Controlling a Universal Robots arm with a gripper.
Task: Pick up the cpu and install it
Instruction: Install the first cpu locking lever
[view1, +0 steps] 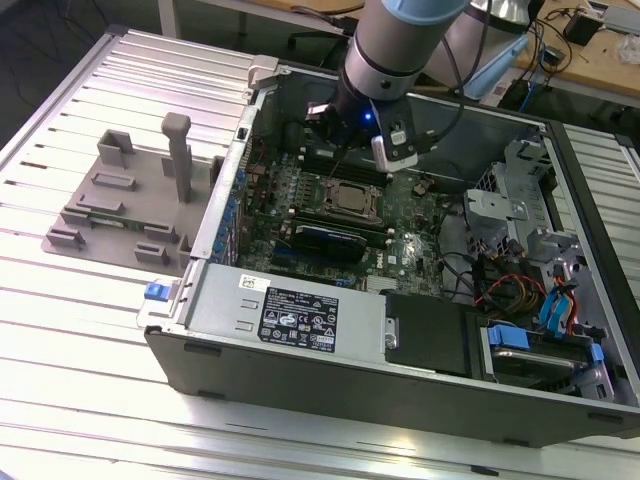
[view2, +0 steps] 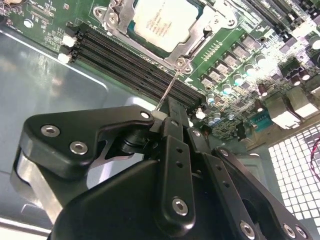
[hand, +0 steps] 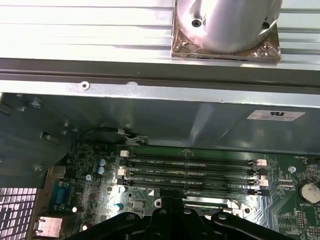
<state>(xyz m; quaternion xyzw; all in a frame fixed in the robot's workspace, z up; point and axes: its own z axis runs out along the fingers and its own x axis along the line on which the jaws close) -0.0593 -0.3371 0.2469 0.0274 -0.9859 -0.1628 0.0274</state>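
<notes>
Claw: fingertips masked by its own black linkage in the second wrist view; grip state unreadable. Cpu: far edge cut by the frame. Exterior view: arm blocks the case's rear wall; cpu too small for detail.

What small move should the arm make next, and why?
Probably ease the tool onto the thin lever and press it down. The chip already sits inside the socket frame, and the lever seems to stand up by the tool's tip.

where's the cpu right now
The cpu sits in the motherboard socket beside the memory slots, mid-board in the exterior view, just below the gripper.
</notes>
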